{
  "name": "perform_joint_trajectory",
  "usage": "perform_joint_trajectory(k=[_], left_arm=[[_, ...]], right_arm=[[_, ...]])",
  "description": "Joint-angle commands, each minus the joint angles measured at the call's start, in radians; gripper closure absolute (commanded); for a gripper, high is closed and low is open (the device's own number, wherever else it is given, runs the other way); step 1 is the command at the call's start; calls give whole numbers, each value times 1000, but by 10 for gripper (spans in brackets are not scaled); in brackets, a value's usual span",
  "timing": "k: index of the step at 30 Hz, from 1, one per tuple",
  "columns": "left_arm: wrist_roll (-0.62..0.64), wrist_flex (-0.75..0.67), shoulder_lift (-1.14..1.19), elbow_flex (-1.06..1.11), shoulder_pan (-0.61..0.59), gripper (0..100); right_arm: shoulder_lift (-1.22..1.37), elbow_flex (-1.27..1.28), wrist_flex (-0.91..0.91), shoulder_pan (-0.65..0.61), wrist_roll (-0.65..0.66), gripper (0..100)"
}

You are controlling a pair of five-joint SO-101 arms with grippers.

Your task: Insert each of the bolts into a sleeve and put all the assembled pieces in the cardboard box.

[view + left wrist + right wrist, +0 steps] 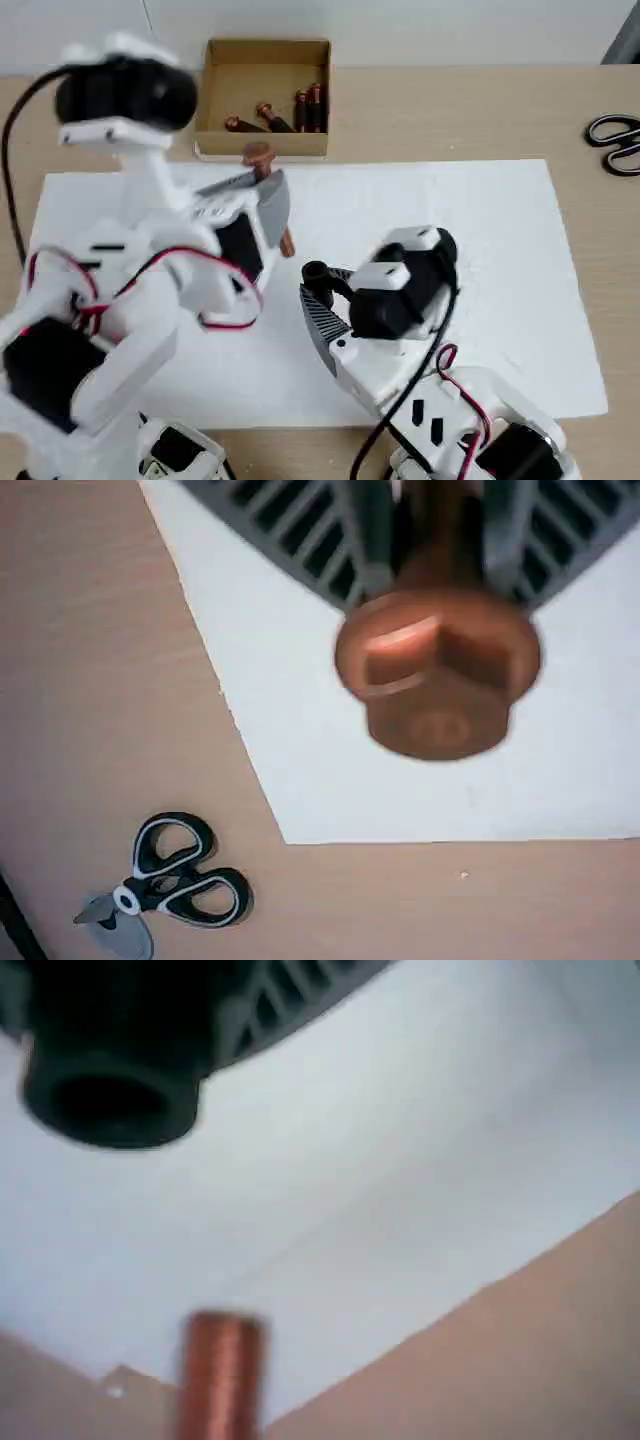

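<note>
Overhead, the left gripper [268,200] pinched a copper bolt [259,155], head up, over the white sheet's [450,220] far edge. It was near the cardboard box [213,100] holding assembled pieces [290,112]. The right gripper [316,292] clasped a black sleeve [315,271] over the sheet's middle.

So the light tan wooden tabletop [450,110] has a big white rectangular sheet [450,200] lying flat on it, covering most of the middle. A pair of black-handled scissors with grey blades [612,143] sits on the bare wood off the sheet's far right corner, not touching it, blades looking open from the left wrist view [170,885]. A pale wall [400,30] runs behind the table.
</note>
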Motion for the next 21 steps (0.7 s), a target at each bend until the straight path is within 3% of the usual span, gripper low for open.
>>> perform_joint_trajectory(k=[1, 10, 21], left_arm=[[3, -26, -141, 104, -6, 994], [2, -269, -393, 460, -3, 994], [3, -358, -410, 552, 5, 994]], right_arm=[[-27, 23, -2, 7, -3, 995], [-35, 55, -59, 1, -9, 995], [-36, 100, -74, -61, -9, 995]])
